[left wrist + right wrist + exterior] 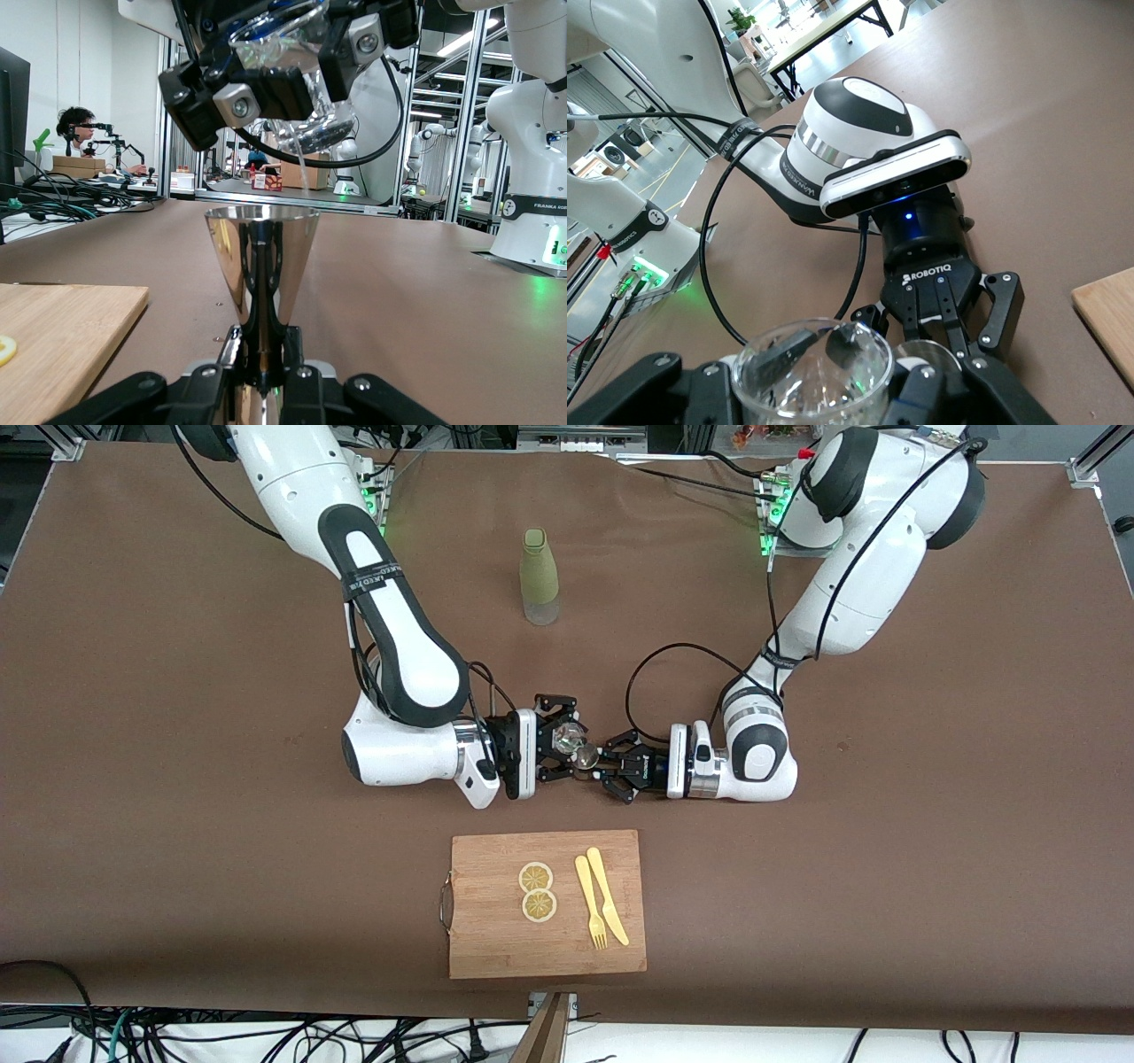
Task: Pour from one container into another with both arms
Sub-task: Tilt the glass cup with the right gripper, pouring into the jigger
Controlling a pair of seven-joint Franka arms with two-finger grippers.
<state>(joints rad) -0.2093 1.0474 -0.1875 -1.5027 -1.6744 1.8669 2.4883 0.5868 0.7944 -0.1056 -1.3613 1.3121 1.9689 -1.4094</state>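
From the front view, the right gripper and the left gripper meet tip to tip over the brown tablecloth. The right gripper is clamped around a clear round glass cup, tipped toward the left gripper, whose fingers pinch a shiny steel cone-shaped jigger just beside the cup's mouth. Nearer the front camera than both grippers lies a bamboo cutting board with a metal handle, carrying two lemon slices and a yellow plastic fork and yellow plastic knife side by side. Farther from the camera than the grippers stands a pale green bottle with a clear base, upright and well apart from them.

In the left wrist view, the left gripper closes on the waist of the jigger, which stands upright. Directly above its rim hangs the right gripper with the tilted glass cup; a thin stream of clear liquid falls from the cup into the cone (a corner of the cutting board shows beside the gripper).

In the right wrist view, the right gripper grips the glass cup, with the left gripper just past the cup's rim, fingers folded in on the jigger.
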